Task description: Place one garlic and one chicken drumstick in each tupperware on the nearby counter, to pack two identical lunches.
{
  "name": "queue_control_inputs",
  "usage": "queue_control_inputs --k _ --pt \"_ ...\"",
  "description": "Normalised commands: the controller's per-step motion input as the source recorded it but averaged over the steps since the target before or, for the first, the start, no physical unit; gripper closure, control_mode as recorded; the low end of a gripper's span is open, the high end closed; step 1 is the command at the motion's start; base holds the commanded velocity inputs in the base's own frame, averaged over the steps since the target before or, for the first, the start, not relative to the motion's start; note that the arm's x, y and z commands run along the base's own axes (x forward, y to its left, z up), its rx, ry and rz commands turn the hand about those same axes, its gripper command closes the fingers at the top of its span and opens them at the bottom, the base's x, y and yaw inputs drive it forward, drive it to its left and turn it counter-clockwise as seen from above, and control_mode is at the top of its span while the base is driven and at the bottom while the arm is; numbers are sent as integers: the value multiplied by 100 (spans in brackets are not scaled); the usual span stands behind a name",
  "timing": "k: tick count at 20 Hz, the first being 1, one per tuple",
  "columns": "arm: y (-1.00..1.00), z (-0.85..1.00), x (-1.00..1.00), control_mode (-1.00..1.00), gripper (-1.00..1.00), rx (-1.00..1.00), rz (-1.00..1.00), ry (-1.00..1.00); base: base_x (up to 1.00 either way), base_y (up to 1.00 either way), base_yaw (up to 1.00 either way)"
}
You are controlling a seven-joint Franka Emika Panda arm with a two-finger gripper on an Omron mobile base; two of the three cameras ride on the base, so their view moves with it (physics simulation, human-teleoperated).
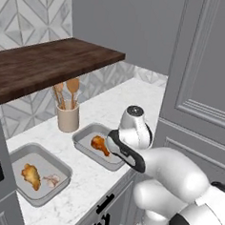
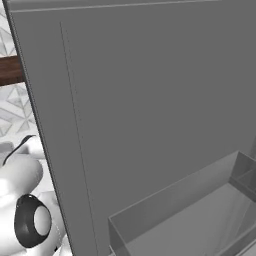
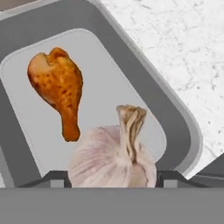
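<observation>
Two grey tupperware trays sit on the white counter [image 1: 130, 94]. The left tupperware [image 1: 54, 158] holds a chicken drumstick [image 1: 31, 175] and a garlic [image 1: 51, 180]. The right tupperware [image 1: 82, 135] holds another drumstick [image 1: 100, 144], with my arm's wrist bent low over its near end. In the hand view my gripper [image 3: 113, 179] is shut on a second garlic [image 3: 109, 162], its stalk pointing up. This garlic hangs just above the tray floor, beside the drumstick [image 3: 59, 85] and inside the rim [image 3: 175, 118].
A beige utensil cup [image 1: 68, 116] with wooden spoons stands behind the trays, under a dark wooden shelf [image 1: 46, 64]. A tall grey cabinet [image 1: 203, 83] bounds the counter on the right, and its panel [image 2: 150, 100] is close in the right base view. Bare marble [image 3: 175, 39] lies beyond the tray.
</observation>
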Motion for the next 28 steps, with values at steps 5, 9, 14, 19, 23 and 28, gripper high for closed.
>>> queue_control_inputs --k 5,9,14,19,23,28 --pt "16 41 62 -100 -100 0 -5 0 0 0 0" --pt "5 78 -38 -100 -100 3 -4 -8 0 0 0" --pt "-56 100 -100 -100 -100 9 0 -63 0 0 0" --pt "-56 100 -100 -100 -100 5 0 -56 0 0 0" --pt "-57 100 -100 -100 -100 0 4 -52 0 0 0" --pt "-13 98 -100 -100 -100 0 2 -65 0 0 0"
